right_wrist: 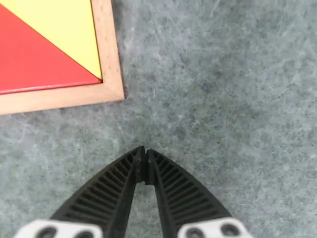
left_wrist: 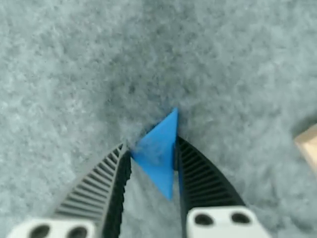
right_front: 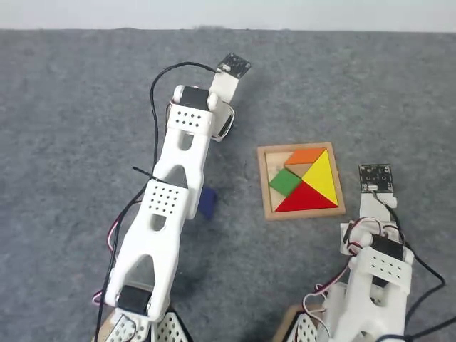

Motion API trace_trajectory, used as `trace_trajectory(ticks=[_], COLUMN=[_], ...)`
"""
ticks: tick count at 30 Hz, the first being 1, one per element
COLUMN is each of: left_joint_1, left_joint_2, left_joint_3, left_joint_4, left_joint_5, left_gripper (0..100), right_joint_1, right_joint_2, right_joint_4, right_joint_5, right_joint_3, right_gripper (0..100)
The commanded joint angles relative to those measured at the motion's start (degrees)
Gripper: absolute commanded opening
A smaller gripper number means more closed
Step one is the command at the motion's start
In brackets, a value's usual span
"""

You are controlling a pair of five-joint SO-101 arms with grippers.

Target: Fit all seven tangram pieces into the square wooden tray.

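The square wooden tray (right_front: 265, 194) lies right of centre on the mat, holding an orange piece (right_front: 306, 155), a yellow triangle (right_front: 322, 177), a green square (right_front: 285, 182) and a red triangle (right_front: 305, 198). My left gripper (left_wrist: 151, 145) is shut on a blue triangle (left_wrist: 158, 156), held flat on the grey mat. The left arm (right_front: 178, 178) stretches far out, left of the tray. Another blue piece (right_front: 206, 201) lies on the mat, partly hidden under that arm. My right gripper (right_wrist: 143, 151) is shut on nothing, near the tray's corner (right_wrist: 111, 64).
Grey felt mat (right_front: 71, 142) covers the whole table, with open room to the left and at the back. A pale wooden edge (left_wrist: 309, 144) shows at the side of the left wrist view. The right arm (right_front: 377, 271) stands below the tray.
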Motion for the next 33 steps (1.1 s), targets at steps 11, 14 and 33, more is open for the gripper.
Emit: trace_trajectory(ticks=[11, 14, 33], left_joint_1=[2.6, 1.7, 13.6], left_joint_2=[-41.0, -48.4, -74.3], left_joint_3=[63.9, 72.3, 93.4], left_joint_4=[0.5, -2.5, -18.5], left_joint_5=[5.5, 5.3, 1.8], left_gripper=[5, 5, 5], right_joint_1=[-0.7, -0.7, -0.7], right_joint_2=[-1.6, -1.6, -1.6], right_joint_4=[-1.1, -1.1, -1.1], right_joint_5=[1.1, 1.1, 1.1], right_joint_3=[-0.4, -0.4, -0.4], right_gripper=[0.9, 0.9, 0.9])
